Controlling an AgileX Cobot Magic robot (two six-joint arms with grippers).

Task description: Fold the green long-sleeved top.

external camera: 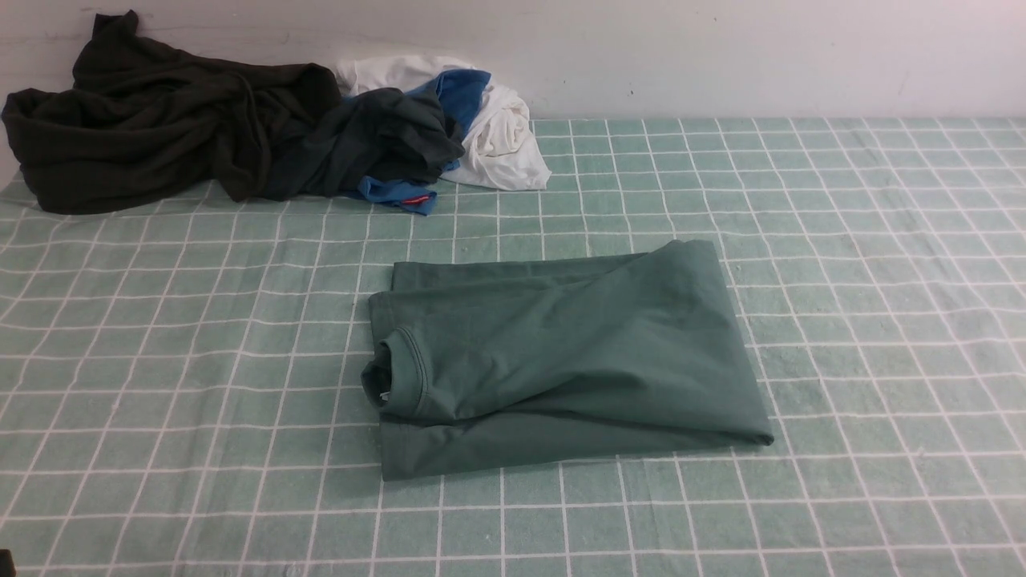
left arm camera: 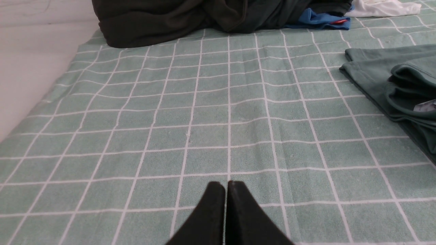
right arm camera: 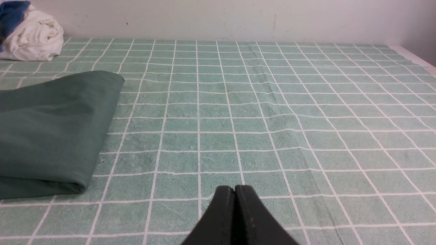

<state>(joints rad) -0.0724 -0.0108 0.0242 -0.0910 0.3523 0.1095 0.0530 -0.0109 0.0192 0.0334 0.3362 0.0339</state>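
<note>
The green long-sleeved top (external camera: pixel 561 353) lies folded into a compact rectangle in the middle of the checked cloth, its ribbed collar at the left end. Its collar end (left arm camera: pixel 398 85) shows at the edge of the left wrist view, its folded far end (right arm camera: pixel 51 132) in the right wrist view. My left gripper (left arm camera: pixel 226 183) is shut with nothing in it, over bare cloth well to the left of the top. Over bare cloth to the right of the top, my right gripper (right arm camera: pixel 235 188) is also shut and empty. Only a sliver of my left arm shows in the front view.
A blackish-olive garment (external camera: pixel 152 120) is heaped at the back left against the wall. Beside it lies a smaller dark garment (external camera: pixel 385 136) tangled with blue and white cloth (external camera: pixel 501 136). The pale green checked cloth (external camera: pixel 842 264) covers the table.
</note>
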